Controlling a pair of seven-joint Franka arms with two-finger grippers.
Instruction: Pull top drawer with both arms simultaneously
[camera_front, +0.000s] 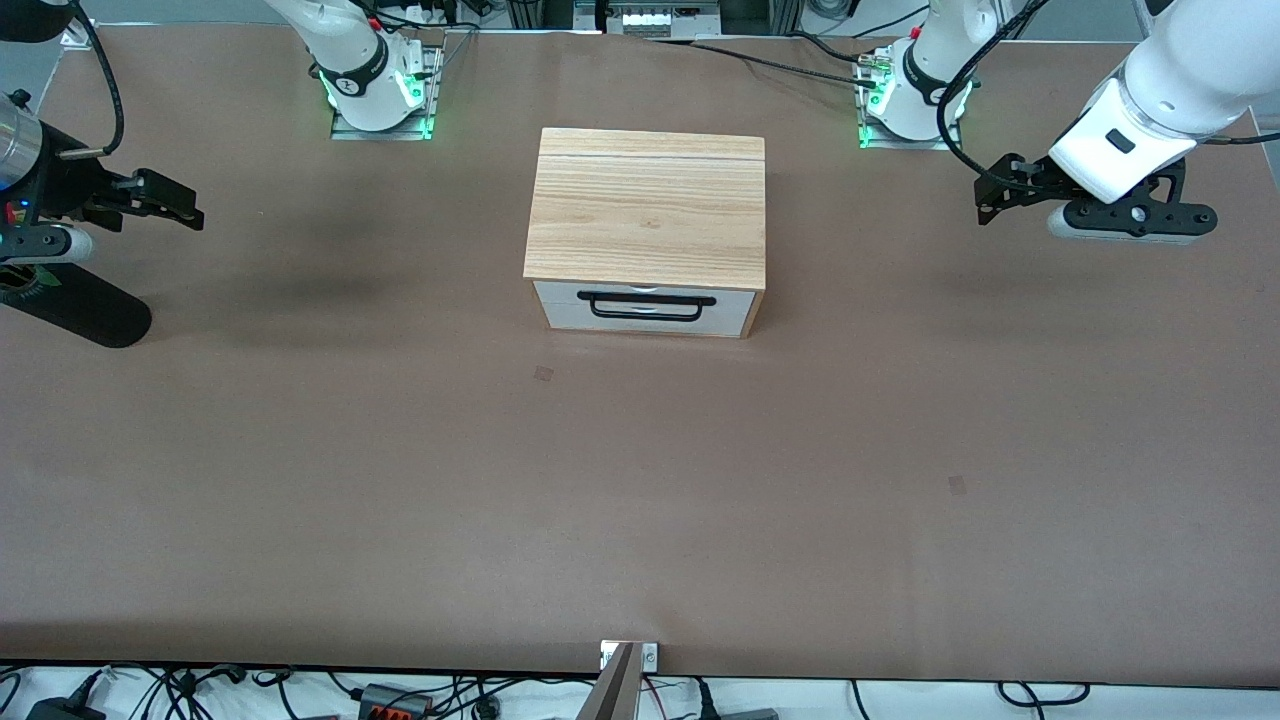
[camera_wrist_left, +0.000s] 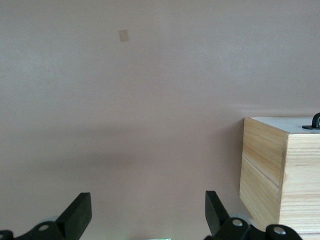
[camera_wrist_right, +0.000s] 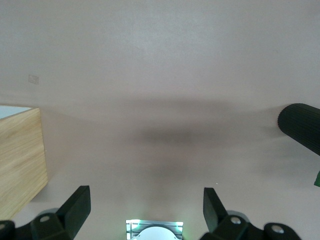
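Waiting with both pincers spread wide, nothing held.

The top drawer (camera_front: 645, 305) sits shut in the cabinet (camera_front: 645, 205) at table centre, black handle (camera_front: 645, 307) facing six o'clock. The right gripper (camera_front: 165, 203) hovers over bare table at nine o'clock of the cabinet, the left gripper (camera_front: 990, 200) at three o'clock, fingers (camera_wrist_left: 77, 216) apart, touching nothing.
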